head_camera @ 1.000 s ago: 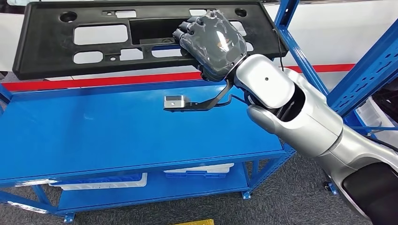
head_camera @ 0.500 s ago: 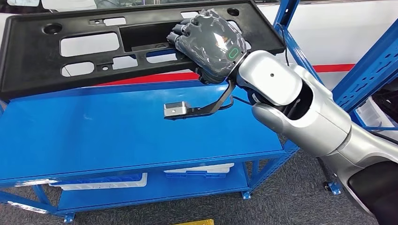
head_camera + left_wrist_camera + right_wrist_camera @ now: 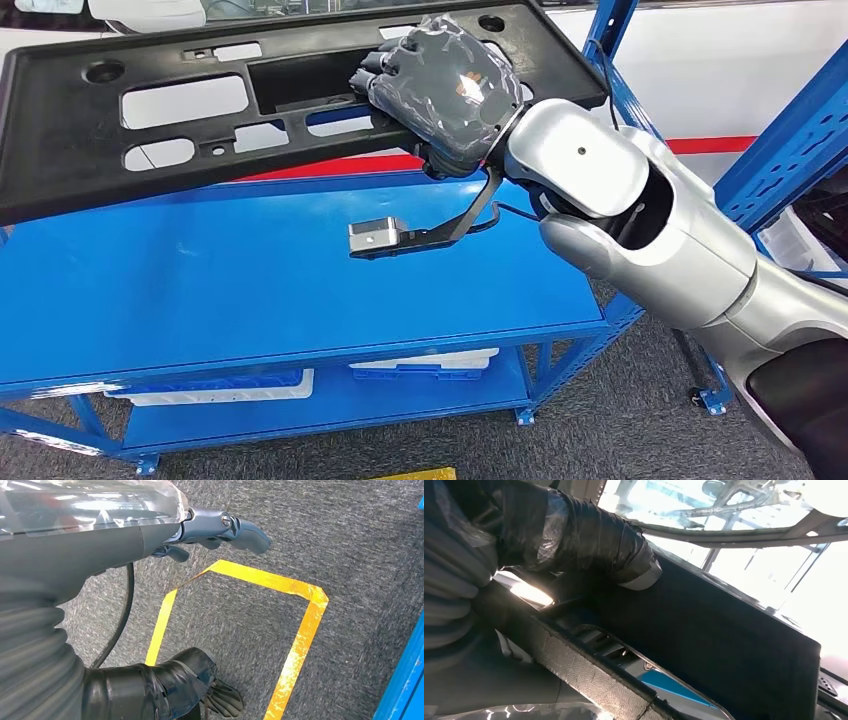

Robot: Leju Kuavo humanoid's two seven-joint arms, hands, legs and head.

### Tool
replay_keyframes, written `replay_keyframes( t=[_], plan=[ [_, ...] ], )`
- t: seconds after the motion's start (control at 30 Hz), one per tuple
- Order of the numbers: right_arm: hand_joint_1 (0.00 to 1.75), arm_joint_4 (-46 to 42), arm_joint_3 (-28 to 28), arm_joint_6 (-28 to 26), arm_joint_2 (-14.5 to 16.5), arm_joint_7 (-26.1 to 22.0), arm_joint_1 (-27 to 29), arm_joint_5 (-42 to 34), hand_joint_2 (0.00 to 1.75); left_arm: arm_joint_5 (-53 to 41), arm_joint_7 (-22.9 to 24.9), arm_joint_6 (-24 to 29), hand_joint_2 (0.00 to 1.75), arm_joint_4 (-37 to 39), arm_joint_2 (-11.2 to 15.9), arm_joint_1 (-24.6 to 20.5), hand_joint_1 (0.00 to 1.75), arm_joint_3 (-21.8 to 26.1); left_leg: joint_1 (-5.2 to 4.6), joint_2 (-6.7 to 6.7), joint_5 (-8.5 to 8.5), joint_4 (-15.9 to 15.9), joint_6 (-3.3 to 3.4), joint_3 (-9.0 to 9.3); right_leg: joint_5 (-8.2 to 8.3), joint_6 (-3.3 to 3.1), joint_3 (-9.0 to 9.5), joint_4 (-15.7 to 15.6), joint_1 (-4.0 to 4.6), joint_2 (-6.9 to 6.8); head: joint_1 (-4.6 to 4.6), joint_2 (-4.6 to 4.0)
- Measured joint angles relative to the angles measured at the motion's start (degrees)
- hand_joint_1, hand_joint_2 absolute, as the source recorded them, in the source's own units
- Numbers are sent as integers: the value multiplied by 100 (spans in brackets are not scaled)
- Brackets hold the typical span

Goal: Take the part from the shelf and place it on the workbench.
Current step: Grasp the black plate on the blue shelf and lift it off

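Up near the top of the head view, the robot's right hand (image 3: 440,85) grips a long black plastic panel (image 3: 200,110), a flat moulded part with several rectangular cut-outs and round holes. The hand's fingers are curled over an inner bar of the panel, beside its large central opening, towards the panel's right-hand end, so most of the part stretches away to the left of the hand. The panel's long axis runs across the picture from left to right, tilted, with the left end lower and nearer the blue shelf (image 3: 250,290) and the right end higher, close to a blue upright post (image 3: 612,25). The panel is held above the rear edge of the shelf's flat blue top; whether its low left end touches the shelf cannot be told. In the right wrist view, the dark textured panel (image 3: 704,645) lies right against the hand (image 3: 574,535), whose wrapped thumb presses on it. A small grey camera block on a black bracket (image 3: 375,238) hangs under the right wrist. The left hand (image 3: 220,527) hangs over grey carpet (image 3: 350,540) marked with yellow tape (image 3: 300,630), holding nothing, fingers loosely extended.
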Motion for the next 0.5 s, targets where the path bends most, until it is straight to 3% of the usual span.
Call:
replay_keyframes(
  t=[0.17,0.27,0.33,0.4,0.43,0.47,0.5],
  plan=[
    [175,-1,135,13,-9,80,-79,-56,175,9,-16,1,175,0,2,1,0,0,-43,-3,-24,18,44,-10,1,64,6,-19,-35,0,-1,0],
    [175,-20,195,23,-34,106,-133,-69,175,11,-33,1,175,0,3,0,0,2,-16,9,5,-78,121,60,-93,117,-21,98,-50,2,1,0],
    [175,-31,237,28,-74,117,-165,-80,175,11,-44,1,175,0,2,-1,0,2,-3,22,18,-134,169,103,-376,124,-288,644,-60,6,3,0],
    [175,-33,297,33,-105,120,-169,-87,175,10,-50,1,175,0,2,-2,0,2,-12,24,10,-133,187,107,-647,129,-722,1387,-63,8,3,0],
    [175,-33,327,37,-120,120,-163,-91,175,10,-50,1,175,0,2,-1,0,2,-16,19,2,-127,189,108,-647,127,-867,1583,-65,7,3,0],
    [175,-33,350,39,-135,120,-159,-95,175,10,-50,1,175,0,2,1,0,3,-18,11,-6,-117,185,111,-532,115,-909,1565,-66,7,3,0],
    [175,-33,364,40,-147,120,-161,-97,175,10,-50,1,175,0,2,2,0,3,-19,0,-17,-104,174,115,-324,93,-841,1332,-63,7,3,0]
  ],
)
